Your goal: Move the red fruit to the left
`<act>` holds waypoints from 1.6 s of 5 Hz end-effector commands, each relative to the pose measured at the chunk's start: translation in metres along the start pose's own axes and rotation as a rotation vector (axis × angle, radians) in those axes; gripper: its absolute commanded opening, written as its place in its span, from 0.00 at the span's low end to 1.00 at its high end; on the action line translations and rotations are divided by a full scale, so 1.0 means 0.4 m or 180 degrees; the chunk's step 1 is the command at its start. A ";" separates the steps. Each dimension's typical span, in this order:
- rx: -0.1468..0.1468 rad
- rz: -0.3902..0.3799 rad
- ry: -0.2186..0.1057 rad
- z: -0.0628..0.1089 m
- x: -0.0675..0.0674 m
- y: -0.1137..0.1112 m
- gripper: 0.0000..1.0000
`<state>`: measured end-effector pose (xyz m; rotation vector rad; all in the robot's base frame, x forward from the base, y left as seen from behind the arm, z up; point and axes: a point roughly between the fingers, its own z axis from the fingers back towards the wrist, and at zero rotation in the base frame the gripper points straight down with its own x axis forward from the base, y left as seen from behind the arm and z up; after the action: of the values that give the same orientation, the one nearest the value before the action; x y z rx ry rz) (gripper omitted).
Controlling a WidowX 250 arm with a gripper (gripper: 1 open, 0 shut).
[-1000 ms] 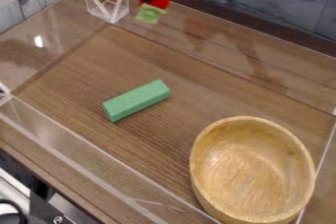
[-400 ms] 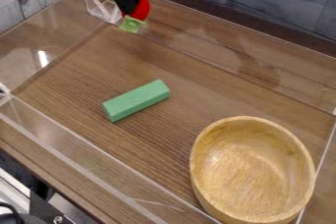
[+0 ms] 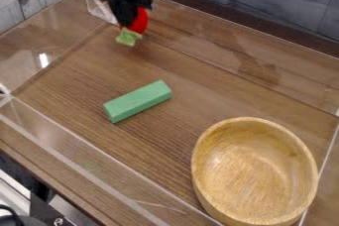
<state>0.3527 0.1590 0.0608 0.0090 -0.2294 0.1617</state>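
Wooden bowl (image 3: 255, 172) was seen nearest, at about five o'clock on the wood-grain table (image 3: 225, 71), inside low clear walls (image 3: 79, 175). A flat green block (image 3: 138, 101) was laid near the centre, well apart from the bowl. Farthest, at eleven o'clock, the red fruit (image 3: 134, 20) was held in the black gripper (image 3: 129, 17), whose jaws were clamped narrowly on it, green leafy end pointed down, close over the table.
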 end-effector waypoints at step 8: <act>0.0027 0.0200 0.0072 -0.068 0.054 0.039 1.00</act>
<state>0.3680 0.1727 0.0219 -0.0123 -0.1530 0.2342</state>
